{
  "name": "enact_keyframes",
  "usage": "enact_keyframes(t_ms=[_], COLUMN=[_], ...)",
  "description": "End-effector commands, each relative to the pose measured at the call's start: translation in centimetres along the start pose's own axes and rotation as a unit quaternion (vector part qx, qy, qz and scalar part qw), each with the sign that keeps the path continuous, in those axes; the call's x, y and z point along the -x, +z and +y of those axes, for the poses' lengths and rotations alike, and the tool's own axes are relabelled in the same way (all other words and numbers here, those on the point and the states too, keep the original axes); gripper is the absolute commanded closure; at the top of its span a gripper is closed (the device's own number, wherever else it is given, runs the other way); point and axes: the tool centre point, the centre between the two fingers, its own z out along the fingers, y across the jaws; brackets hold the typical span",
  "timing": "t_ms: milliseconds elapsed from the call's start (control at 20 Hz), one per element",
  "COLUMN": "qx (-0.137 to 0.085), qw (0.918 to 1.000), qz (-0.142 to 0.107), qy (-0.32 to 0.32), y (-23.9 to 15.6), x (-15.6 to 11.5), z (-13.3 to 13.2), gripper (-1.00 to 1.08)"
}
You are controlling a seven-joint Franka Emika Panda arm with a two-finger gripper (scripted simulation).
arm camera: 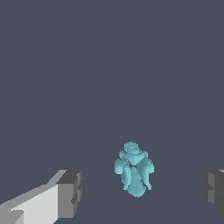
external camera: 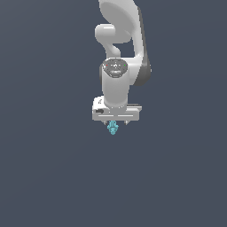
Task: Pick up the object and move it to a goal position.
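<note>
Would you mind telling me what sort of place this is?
Probably a bare simulated test scene: only a featureless grey-blue surface, a smooth white arm whose hand is open, and a tiny cyan lumpy object between its fingers.

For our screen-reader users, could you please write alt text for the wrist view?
A small cyan lumpy object sits between the two grey fingertips of the open hand, touching neither, against a plain dark grey ground.

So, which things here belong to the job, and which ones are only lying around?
Part of the job:
- cyan object, sitting between the two fingers, not touched by either
- gripper, open around it

Lying about:
- nothing else is visible; only the plain dark grey floor and the arm
</note>
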Motion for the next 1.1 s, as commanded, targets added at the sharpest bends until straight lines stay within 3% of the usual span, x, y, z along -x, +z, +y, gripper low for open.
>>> enact_keyframes(t_ms=[0, 450, 1050], qx=[-0.002, 0.000, 0.007], qw=[1.0000, 1.0000, 0.9998], qz=[-0.002, 0.001, 0.011], qy=[0.006, 0.001, -0.015], y=[-0.1, 1.1, 5.6], x=[0.1, 0.7, 3.9], z=[0.4, 0.6, 1.4], gripper=[-0.92, -0.92, -0.92])
